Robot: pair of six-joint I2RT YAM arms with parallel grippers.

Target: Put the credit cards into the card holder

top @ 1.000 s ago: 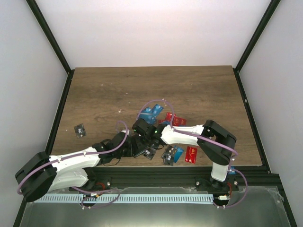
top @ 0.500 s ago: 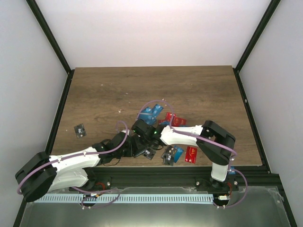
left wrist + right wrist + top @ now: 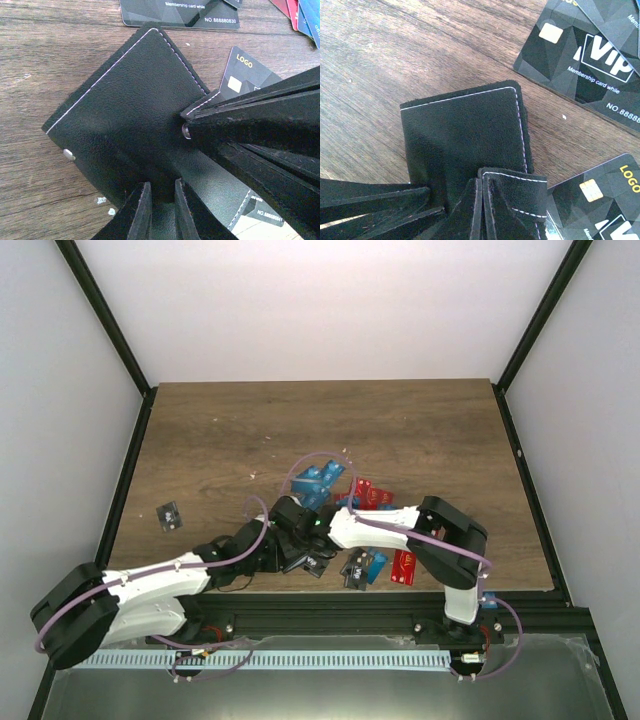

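Observation:
The black card holder (image 3: pixel 130 100) lies on the wooden table, white stitching along its edges, a small snap on its face. My left gripper (image 3: pixel 162 210) is part open at its near edge. My right gripper (image 3: pixel 483 210) is shut on the holder's stitched flap (image 3: pixel 520 187), lifted off the body (image 3: pixel 465 130). In the top view both grippers (image 3: pixel 285 550) (image 3: pixel 300 530) meet over the holder and hide it. Black credit cards (image 3: pixel 590 55) (image 3: pixel 600 195) lie right beside the holder. Blue cards (image 3: pixel 315 480) and red cards (image 3: pixel 372 492) lie just behind the grippers.
A red card (image 3: pixel 405 565) and a small pile of black and blue cards (image 3: pixel 360 568) lie near the table's front edge, right of the grippers. One black card (image 3: pixel 169 515) lies alone at the far left. Black frame posts stand at the table's sides.
The right gripper and the right arm's elbow have shifted slightly left, the grippers still together at the holder. The cards have not moved.

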